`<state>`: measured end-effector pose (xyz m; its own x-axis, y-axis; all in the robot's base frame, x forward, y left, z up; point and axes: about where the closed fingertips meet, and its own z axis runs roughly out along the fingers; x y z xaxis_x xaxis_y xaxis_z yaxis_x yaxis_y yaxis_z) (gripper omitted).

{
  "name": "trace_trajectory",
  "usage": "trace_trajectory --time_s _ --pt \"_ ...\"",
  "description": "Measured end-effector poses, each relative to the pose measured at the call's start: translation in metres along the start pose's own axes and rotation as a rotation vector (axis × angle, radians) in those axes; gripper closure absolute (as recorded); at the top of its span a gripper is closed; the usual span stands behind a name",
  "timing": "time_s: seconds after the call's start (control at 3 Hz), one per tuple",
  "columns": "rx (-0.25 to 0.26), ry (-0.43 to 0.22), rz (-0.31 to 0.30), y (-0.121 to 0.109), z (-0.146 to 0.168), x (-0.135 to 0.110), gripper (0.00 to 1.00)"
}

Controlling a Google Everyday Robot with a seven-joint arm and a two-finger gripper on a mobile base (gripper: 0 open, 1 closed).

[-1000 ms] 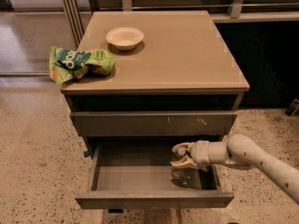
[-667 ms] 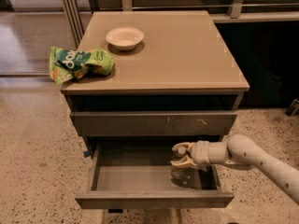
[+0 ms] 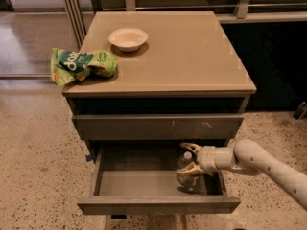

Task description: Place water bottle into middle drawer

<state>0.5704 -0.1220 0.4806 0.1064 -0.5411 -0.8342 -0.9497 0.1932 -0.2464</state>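
Observation:
The water bottle (image 3: 186, 172) stands upright inside the open middle drawer (image 3: 144, 182), near its right side, with its white cap up. My gripper (image 3: 190, 159) reaches in from the right on a pale arm. One finger lies behind the bottle and one in front, opened wide. The bottle's base is at or just above the drawer floor; I cannot tell which.
A white bowl (image 3: 128, 37) and a green snack bag (image 3: 81, 64) lie on the cabinet top (image 3: 192, 56), the bag at the left edge. A shut drawer front with pale scratch marks (image 3: 158, 126) sits just above the open drawer. Speckled floor surrounds the cabinet.

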Motion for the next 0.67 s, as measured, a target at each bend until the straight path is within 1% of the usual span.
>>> trace_trajectory --time_s 0.33,0.67 --pt "0.000 0.000 0.000 0.0000 0.0000 0.0000 0.00" --pt "0.000 0.000 0.000 0.0000 0.0000 0.0000 0.00"
